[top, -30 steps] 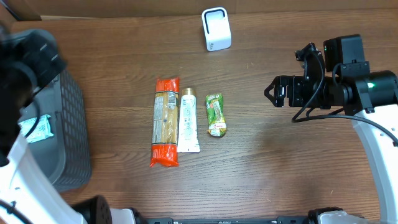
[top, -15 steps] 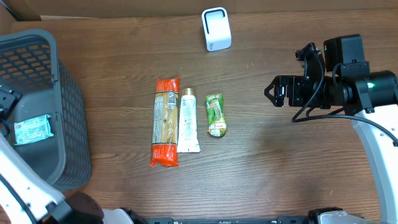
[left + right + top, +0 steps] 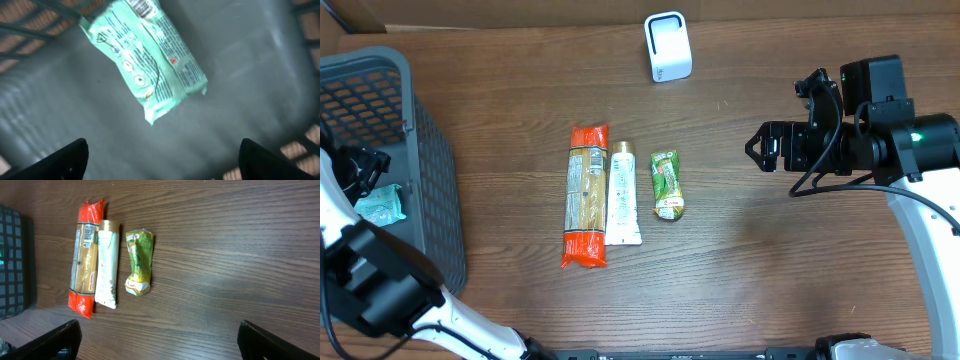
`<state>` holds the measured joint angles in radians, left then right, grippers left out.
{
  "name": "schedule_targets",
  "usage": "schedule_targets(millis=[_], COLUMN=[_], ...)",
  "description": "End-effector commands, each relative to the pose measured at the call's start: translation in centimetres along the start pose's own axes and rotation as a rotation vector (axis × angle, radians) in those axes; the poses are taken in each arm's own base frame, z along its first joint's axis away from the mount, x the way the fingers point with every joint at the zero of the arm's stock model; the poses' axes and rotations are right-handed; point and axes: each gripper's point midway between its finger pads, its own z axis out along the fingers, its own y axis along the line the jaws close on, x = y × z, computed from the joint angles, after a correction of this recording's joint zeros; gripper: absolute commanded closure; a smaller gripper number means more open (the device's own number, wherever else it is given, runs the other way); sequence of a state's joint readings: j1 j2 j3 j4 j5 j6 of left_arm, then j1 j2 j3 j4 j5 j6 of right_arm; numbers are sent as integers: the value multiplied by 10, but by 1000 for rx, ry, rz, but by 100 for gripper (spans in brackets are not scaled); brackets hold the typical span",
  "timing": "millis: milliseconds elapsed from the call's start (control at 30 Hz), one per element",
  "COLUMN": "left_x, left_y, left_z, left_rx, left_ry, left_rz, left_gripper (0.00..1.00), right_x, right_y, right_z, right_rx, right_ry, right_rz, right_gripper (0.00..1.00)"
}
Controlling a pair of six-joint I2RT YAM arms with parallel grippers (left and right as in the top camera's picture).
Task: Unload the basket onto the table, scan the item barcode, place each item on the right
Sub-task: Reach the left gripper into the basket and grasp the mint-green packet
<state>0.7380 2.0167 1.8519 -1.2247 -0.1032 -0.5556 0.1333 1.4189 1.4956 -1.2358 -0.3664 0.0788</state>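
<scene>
The left claw [image 3: 165,157] has spread wider, apart above the mint packet [image 3: 145,60] lying loose in the basket [image 3: 430,200] at far left, so that item looks about to be picked up; the right claw [image 3: 160,335], also apart, hovers at right, and the pasta pack [image 3: 586,195], tube [image 3: 623,195] and pouch [image 3: 666,184] mid-frame likely await the scanner [image 3: 668,45].

Blurred print on mint packet [image 3: 150,60], its barcode [image 3: 143,5] cut by top edge, basket [image 3: 435,190] cropped at left edge

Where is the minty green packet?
The mint-green packet lies inside the grey basket at the overhead view's left edge, just below the open left end effector.
</scene>
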Motion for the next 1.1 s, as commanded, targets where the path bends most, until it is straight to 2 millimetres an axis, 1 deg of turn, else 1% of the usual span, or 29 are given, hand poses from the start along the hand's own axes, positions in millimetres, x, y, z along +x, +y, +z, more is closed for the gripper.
schedule_targets(millis=[0, 67, 133, 200, 233, 367, 400, 467, 500, 567, 600, 633, 667, 767, 867, 933, 1000, 1067], left_x=[-2, -5, -10, -11, -11, -11, -11, -10, -10, -9, -8, -7, -5, 1, 4, 5, 3, 0], left_y=[5, 8, 3, 0, -1, -2, -2, -2, -2, -1, 0, 0, 2, 5, 7, 3, -2, -7], left_z=[34, 49, 66, 77, 87, 103, 106, 106, 106, 106, 106, 106, 105, 103, 96, 86, 71, 51], left_rx=[-70, -107, -106, -109, -112, -121, -123, -123, -123, -125, -128, -131, -137, -148, -151, -128, -93, -52], left_ry=[24, 17, 8, 12, 16, 26, 30, 33, 34, 41, 46, 52, 61, 83, 100, 110, 110, 95], left_rz=[-121, -158, -157, -152, -152, -131, -105, -74, -59, -29, -18, -10, -7, -4, -2, 1, 10, 26], left_gripper=[3, 0, 0, 0, 1, 0, 3, 24, 37, 59, 80, 94, 96, 96, 96, 96, 96, 96], right_x=[3, 5, 8, 10, 12, 12, 12, 12, 12, 12, 12, 12, 12, 12, 12, 12, 12, 12], right_y=[1, 0, 0, 0, -1, -1, -1, -1, -1, -1, -1, -1, -1, -1, -1, -1, -1, -1], right_z=[2, 1, 1, 1, 1, 1, 1, 1, 1, 1, 1, 1, 1, 1, 1, 1, 1, 1], right_rx=[-1, 0, 2, 3, 4, 4, 4, 4, 4, 4, 4, 4, 4, 4, 4, 4, 4, 4], right_ry=[13, 21, 32, 41, 47, 48, 47, 47, 47, 47, 47, 47, 47, 47, 47, 48, 48, 48], right_rz=[5, 8, 12, 16, 19, 19, 19, 19, 19, 19, 19, 19, 19, 19, 19, 19, 19, 19], right_gripper=[0, 0, 0, 0, 0, 0, 0, 0, 0, 0, 0, 0, 0, 0, 0, 0, 0, 0])
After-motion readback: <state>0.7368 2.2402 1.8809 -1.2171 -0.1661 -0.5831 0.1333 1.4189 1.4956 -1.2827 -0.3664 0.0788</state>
